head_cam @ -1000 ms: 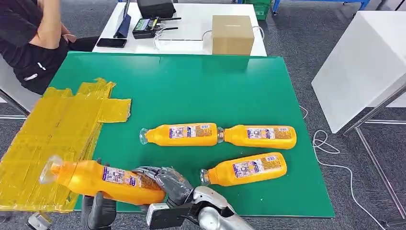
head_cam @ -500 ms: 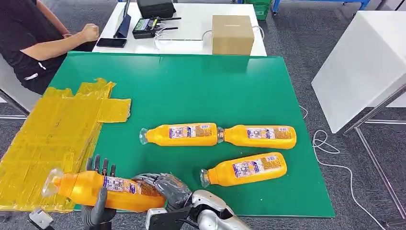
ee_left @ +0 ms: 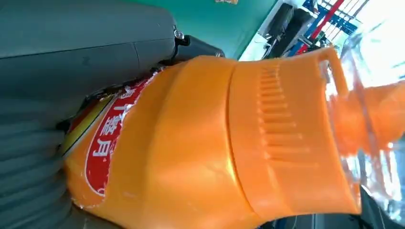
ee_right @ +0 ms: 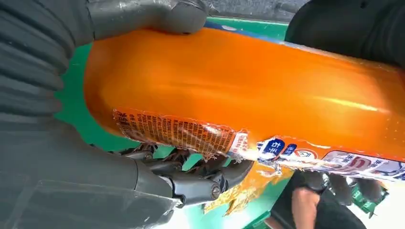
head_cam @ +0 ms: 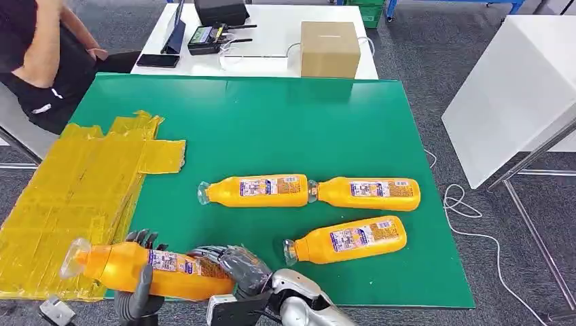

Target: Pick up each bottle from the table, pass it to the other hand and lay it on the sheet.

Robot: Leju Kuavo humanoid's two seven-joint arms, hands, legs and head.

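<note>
Two hands are on one orange plastic bottle with a printed label and clear cap (head_cam: 146, 270), held lying sideways just above the near edge of the green table mat (head_cam: 272, 129), cap pointing toward the yellow taped sheet (head_cam: 75, 197) on the robot's left. The right hand (head_cam: 231, 261) is wrapped around the bottle's base end, fingers and thumb clamped on it, clear in the right wrist view (ee_right: 191, 176). The left hand (head_cam: 139, 285) cups the middle near the label, fingers curled over the far side and thumb on the near side, so it grips the bottle too; this looks like the handover step, with both holding so the bottle can't drop. Three more orange bottles lie on the mat: two end to end (head_cam: 255, 191) (head_cam: 367, 193), and one nearer (head_cam: 346, 239), all untouched. Next likely needs the right hand to let go.
</note>
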